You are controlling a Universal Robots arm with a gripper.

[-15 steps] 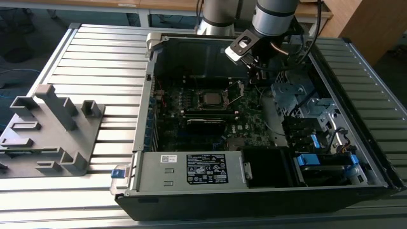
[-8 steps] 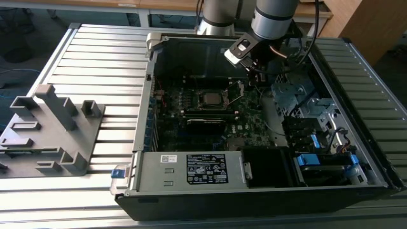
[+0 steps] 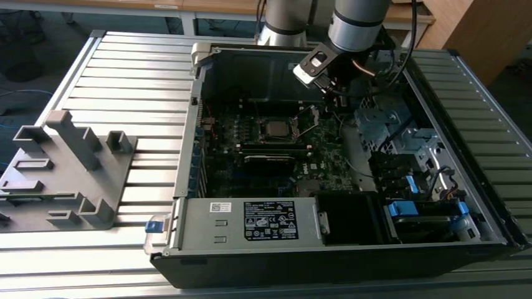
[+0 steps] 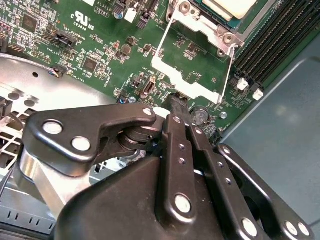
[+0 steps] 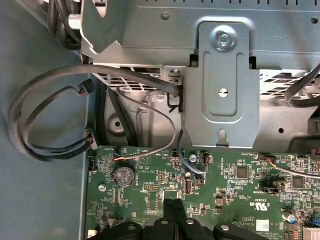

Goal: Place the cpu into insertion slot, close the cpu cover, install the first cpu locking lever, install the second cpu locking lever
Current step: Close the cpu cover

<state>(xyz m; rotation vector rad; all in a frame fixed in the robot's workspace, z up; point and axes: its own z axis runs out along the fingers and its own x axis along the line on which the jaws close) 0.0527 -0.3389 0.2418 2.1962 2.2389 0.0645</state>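
Observation:
The cpu (image 4: 227, 6), with a pale grey top, lies in the insertion slot (image 4: 200, 20) on the green motherboard; in the exterior view the slot (image 3: 275, 129) sits mid-case. The cpu cover (image 4: 162, 64), a silvery frame with a window, is swung open away from the slot and hangs over the board. A thin wire locking lever (image 4: 231, 70) stands up beside it. My gripper (image 4: 177, 102) is shut with nothing between its fingers, and its tips are at the free edge of the open cover. It reaches into the case from the far side (image 3: 332, 103) and hovers low over the board (image 5: 172, 202).
The motherboard lies in an open computer case (image 3: 191, 156) on a slatted metal table. A metal drive bracket (image 5: 222, 85) and looped cables (image 5: 45, 110) stand close beyond the gripper. Memory slots (image 4: 280, 35) flank the socket. A grey fixture (image 3: 66, 174) sits at the exterior view's left.

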